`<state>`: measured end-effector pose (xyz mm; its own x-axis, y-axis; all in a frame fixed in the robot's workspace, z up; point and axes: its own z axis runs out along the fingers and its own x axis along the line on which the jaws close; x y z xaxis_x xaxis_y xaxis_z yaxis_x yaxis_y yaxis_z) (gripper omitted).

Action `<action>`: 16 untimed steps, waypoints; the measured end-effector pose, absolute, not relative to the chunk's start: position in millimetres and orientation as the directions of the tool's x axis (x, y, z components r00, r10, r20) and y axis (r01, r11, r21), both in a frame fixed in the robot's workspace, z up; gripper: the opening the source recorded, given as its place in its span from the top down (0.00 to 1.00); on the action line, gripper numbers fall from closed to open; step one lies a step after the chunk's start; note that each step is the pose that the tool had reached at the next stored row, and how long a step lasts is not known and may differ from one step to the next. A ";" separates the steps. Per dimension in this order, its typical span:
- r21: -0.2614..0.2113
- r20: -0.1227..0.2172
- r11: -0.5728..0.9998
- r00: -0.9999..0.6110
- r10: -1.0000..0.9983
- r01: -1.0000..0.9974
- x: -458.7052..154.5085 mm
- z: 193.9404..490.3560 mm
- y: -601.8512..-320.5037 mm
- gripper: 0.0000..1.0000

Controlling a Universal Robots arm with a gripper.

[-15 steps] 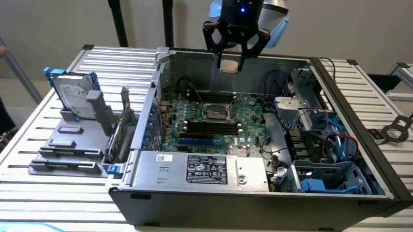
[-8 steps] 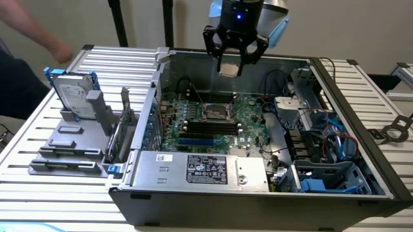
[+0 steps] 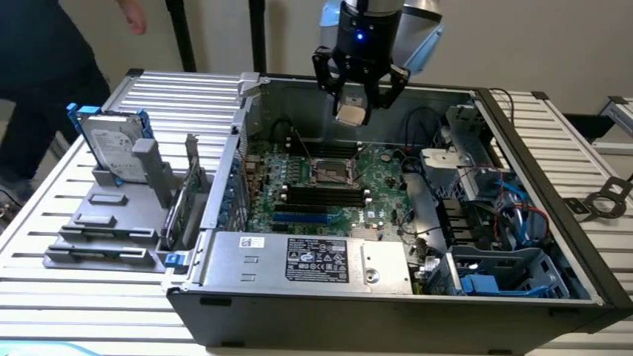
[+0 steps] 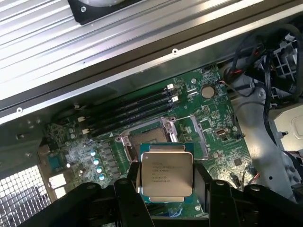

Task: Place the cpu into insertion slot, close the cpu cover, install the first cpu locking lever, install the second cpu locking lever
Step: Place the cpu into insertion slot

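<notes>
Holding high over the green board (image 3: 381, 185): your black gripper (image 3: 356, 110) pinches the small flat silvery square cpu (image 4: 166, 176) by two opposite edges. The square dark silver-rimmed insertion slot (image 3: 334, 170) lies uncovered beneath. Keep the chip level and its edges square to the rim; tilt probably jams it.

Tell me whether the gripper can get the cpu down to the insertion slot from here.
Probably yes: the gripper holds the cpu above the open computer case, and the insertion slot lies uncovered below with nothing between.

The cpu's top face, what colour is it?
The cpu is silvery grey, best in the wrist view.
</notes>
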<state>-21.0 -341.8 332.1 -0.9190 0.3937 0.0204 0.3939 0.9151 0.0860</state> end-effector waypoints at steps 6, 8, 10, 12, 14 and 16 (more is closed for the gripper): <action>0.086 0.020 0.867 -0.871 0.491 0.491 -21.0 323.2 -341.8 0.46; 0.086 0.020 0.848 -0.852 0.523 0.522 -21.0 321.4 -341.8 0.46; 0.086 0.020 0.829 -0.833 0.553 0.553 -21.0 320.7 -341.7 0.46; 0.086 0.020 0.808 -0.812 0.584 0.583 -21.0 320.4 -341.8 0.46; 0.086 0.021 0.788 -0.792 0.611 0.610 -21.0 320.2 -341.8 0.46; 0.084 0.024 0.770 -0.774 0.633 0.633 -21.0 320.2 -341.8 0.46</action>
